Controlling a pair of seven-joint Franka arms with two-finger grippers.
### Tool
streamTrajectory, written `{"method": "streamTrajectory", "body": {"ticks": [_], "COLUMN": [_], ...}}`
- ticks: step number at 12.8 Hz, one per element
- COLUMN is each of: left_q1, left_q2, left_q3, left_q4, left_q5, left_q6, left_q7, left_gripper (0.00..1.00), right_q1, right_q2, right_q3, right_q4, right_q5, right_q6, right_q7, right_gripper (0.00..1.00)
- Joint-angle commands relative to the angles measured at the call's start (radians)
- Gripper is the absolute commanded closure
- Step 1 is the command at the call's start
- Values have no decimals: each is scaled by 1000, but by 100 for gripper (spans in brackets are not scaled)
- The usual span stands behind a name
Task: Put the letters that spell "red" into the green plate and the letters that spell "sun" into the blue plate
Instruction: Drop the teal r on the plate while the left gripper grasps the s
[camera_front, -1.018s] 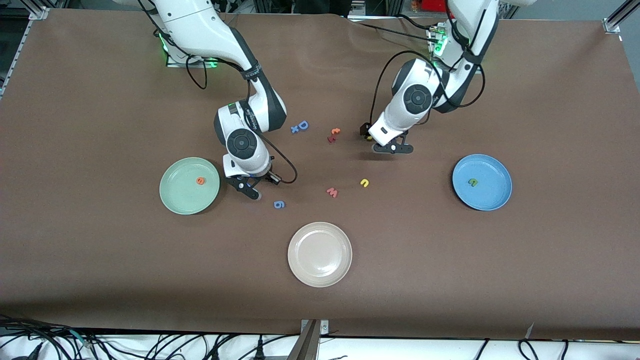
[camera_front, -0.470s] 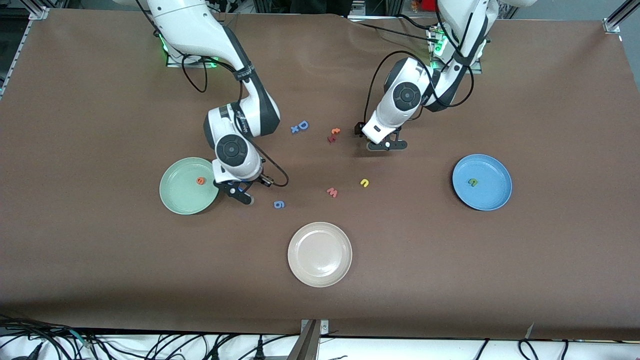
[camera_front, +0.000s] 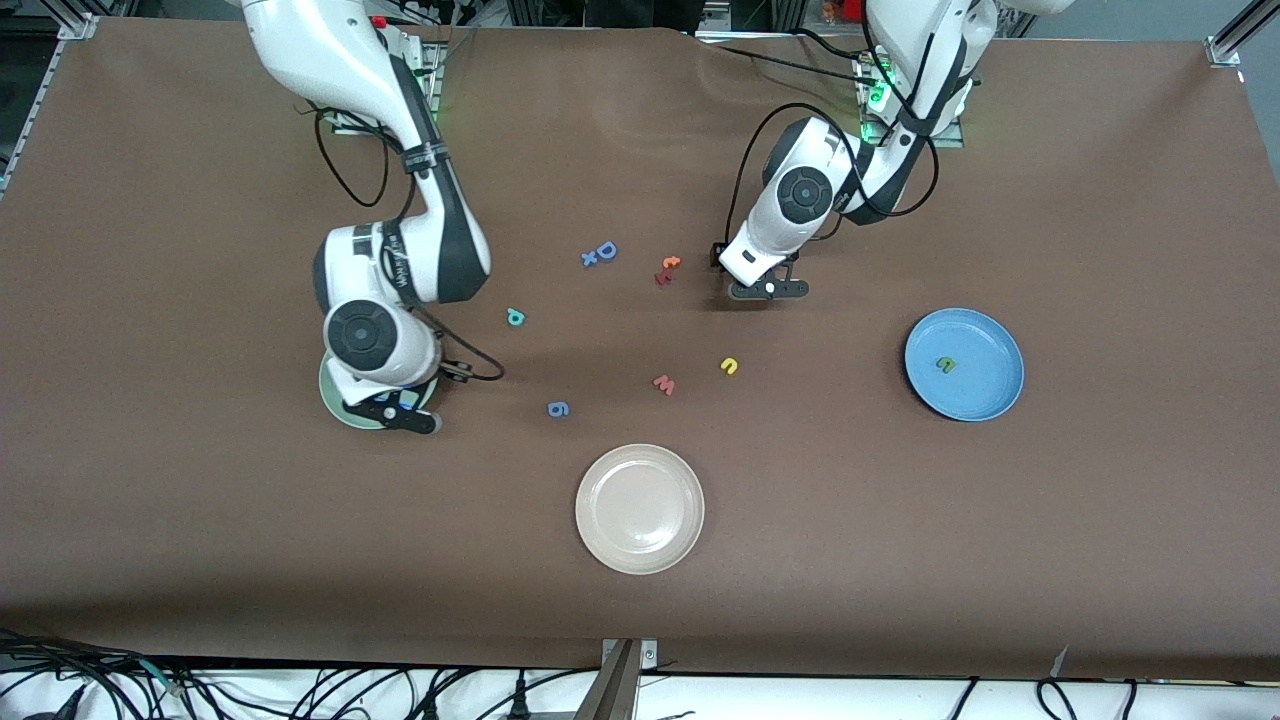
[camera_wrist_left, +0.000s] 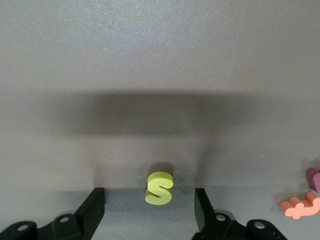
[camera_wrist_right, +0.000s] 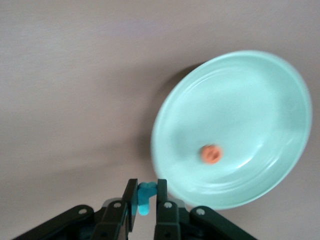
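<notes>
Right hand (camera_wrist_right: 145, 200), pinching a teal letter (camera_wrist_right: 145, 197), hides most of the green plate (camera_front: 336, 402). Left hand (camera_wrist_left: 149, 210) gapes around the yellow "s" (camera_wrist_left: 159, 188), its fingertips low in its wrist view.

A: How much of the green plate (camera_front: 335, 402) can you see from the front?
B: A sliver; the right arm covers the rest, and the orange "e" (camera_wrist_right: 211, 154) on it.
A: The yellow "s" (camera_wrist_left: 159, 188)?
B: Hidden there under the left gripper (camera_front: 766, 291).
A: The orange letter (camera_wrist_left: 301, 205)?
B: Cut off at the left wrist view's edge.
</notes>
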Motion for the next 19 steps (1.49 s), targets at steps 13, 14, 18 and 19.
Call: {"method": "streamTrajectory", "body": {"ticks": [13,14,18,19], "left_q1": [3,19,94,128], "left_q2": [-46,-68,-135,-137], "left_q3": [86,120,270,298], "left_q4": [30,42,91,91], "left_q5": [51,51,155,207], "left_q6": [-62,-114,-251,-251], "left_q7": [163,231,511,599], "left_gripper": [100,100,100,100], "right_q1": [-129,-125,-54,-19], "right_q2": [8,3,-6,-6], "right_q3": [1,1,4,4], "right_q4": [-182,-170,-82,-82], "right_q5": [21,21,85,122], "right_q6": [175,158,2,0], "right_q7": [-323,-317,-173,-114], "right_gripper": [0,0,0,0]}}
